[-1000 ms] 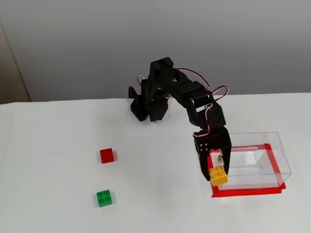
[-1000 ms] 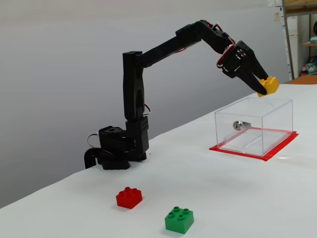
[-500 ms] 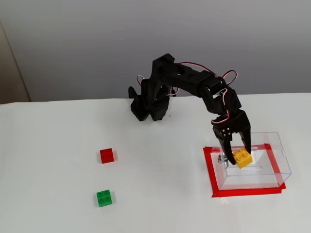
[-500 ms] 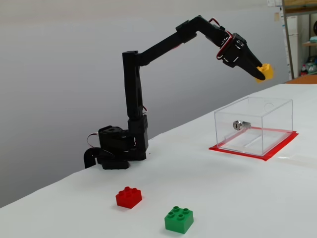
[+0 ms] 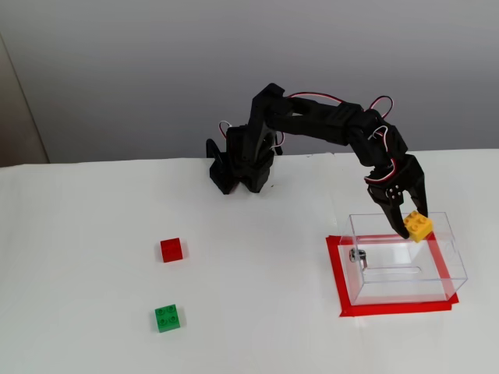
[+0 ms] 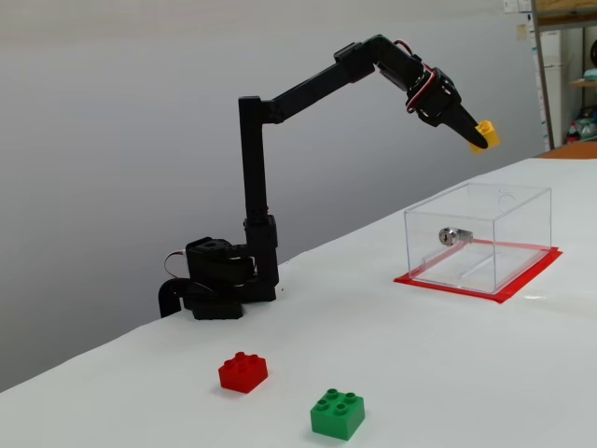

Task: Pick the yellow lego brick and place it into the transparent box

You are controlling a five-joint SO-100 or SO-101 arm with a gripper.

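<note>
The yellow lego brick (image 5: 419,226) (image 6: 486,133) is held between the fingertips of my black gripper (image 5: 414,224) (image 6: 482,138). In both fixed views the gripper is shut on it and holds it in the air, well above the open top of the transparent box (image 5: 405,261) (image 6: 480,238). The box is clear plastic with a small metal latch (image 5: 357,255) (image 6: 450,236) on one wall, and it shows nothing inside. It stands on a red taped rectangle (image 5: 337,269) (image 6: 522,280).
A red brick (image 5: 171,250) (image 6: 243,371) and a green studded brick (image 5: 166,318) (image 6: 338,414) lie on the white table, far from the box. The arm's base (image 5: 240,167) (image 6: 219,280) stands at the table's back edge.
</note>
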